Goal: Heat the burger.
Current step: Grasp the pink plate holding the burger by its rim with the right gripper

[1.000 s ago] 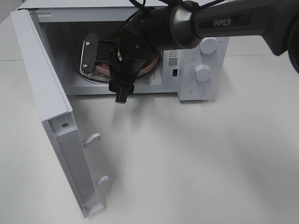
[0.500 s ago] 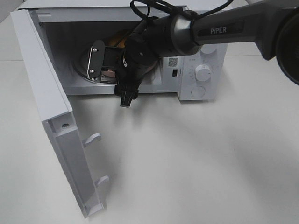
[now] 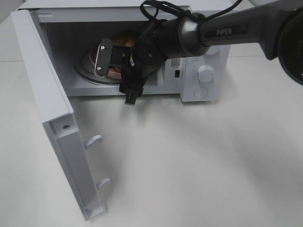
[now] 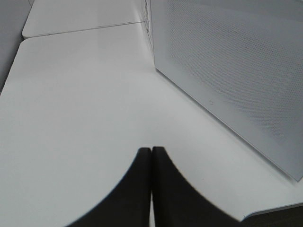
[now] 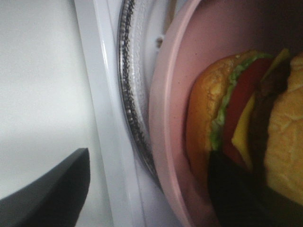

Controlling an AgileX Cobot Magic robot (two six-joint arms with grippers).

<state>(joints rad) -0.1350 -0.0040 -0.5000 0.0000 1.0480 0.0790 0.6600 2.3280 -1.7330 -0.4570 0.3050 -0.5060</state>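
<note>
The burger [image 5: 236,104], with golden bun, dark patty and red and green filling, lies on the pink plate [image 5: 175,94] on the microwave's glass turntable [image 5: 132,94]. In the exterior view only a bit of bun [image 3: 124,36] and plate rim [image 3: 113,72] show behind my right arm. My right gripper [image 3: 102,59] reaches into the open microwave; in its wrist view it [image 5: 149,158] is open, its jaws wide apart on either side of the plate's rim. My left gripper [image 4: 151,158] is shut and empty, high over the table beside the mesh door [image 4: 227,61].
The white microwave [image 3: 203,56] stands at the back with dials [image 3: 205,73] on its right. Its door [image 3: 47,94] swings wide open toward the front left, with two latch hooks [image 3: 94,140]. White table [image 3: 199,165] in front.
My right gripper has shifted to the right and deeper inside the microwave cavity, and the wrist has dropped slightly. The door and plate have not moved.
</note>
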